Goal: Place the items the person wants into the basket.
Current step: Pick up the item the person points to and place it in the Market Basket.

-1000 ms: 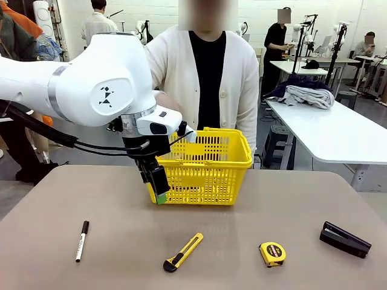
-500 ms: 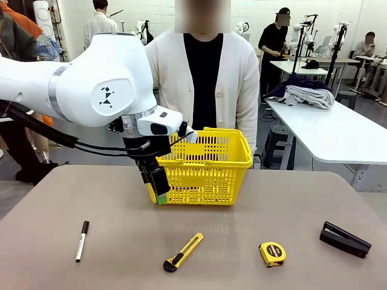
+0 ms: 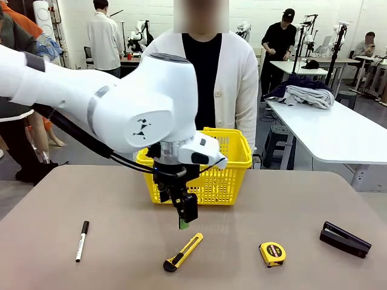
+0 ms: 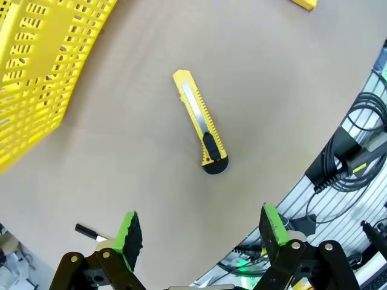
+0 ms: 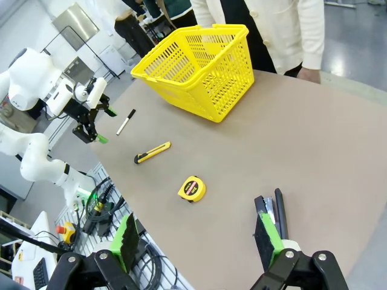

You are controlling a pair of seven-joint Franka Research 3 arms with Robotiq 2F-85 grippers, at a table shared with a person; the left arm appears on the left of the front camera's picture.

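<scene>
1. Utility knife (image 3: 183, 252) lies on the table (image 3: 115, 199) directly beneath the left tool (image 3: 183, 223), whose jaws are spread and empty.
2. Behind that tool stands the basket (image 3: 227, 187); the tape measure (image 3: 272, 253) is to its right, the marker (image 3: 81, 240) to its left.
3. The right tool (image 5: 196, 238) is spread too, with the stapler (image 5: 278, 216) beside one finger.

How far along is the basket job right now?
Done: nothing I can confirm; what the basket holds is hard to see. In hand: the left gripper, open and empty, hangs above the utility knife. Left: that knife and the tape measure both lie on the table, outside the basket.
</scene>
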